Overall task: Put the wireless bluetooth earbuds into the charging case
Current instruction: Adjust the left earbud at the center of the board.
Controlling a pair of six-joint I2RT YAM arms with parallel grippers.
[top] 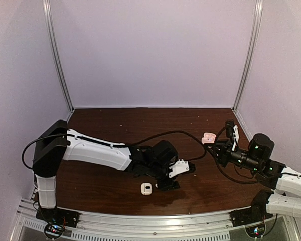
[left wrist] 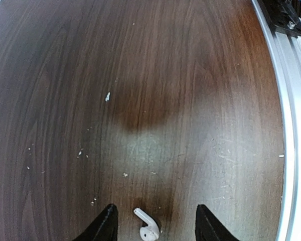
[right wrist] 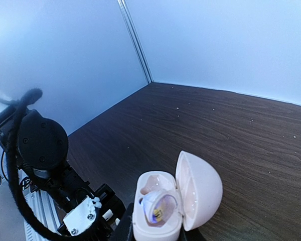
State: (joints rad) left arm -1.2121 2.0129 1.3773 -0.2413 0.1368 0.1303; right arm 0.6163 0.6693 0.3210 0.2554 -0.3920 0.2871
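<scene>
Left wrist: earbud [left wrist: 146, 227] clear of rail [left wrist: 292, 150]

The charging case [right wrist: 158, 223] and left fingers [left wrist: 104, 227] run off the lower edges.

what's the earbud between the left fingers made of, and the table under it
Earbud: glossy white hard plastic by the look, smooth with a sheen. Table: dark wood grain, likely veneer or laminate, low sheen, scuffed with pale specks.
</scene>
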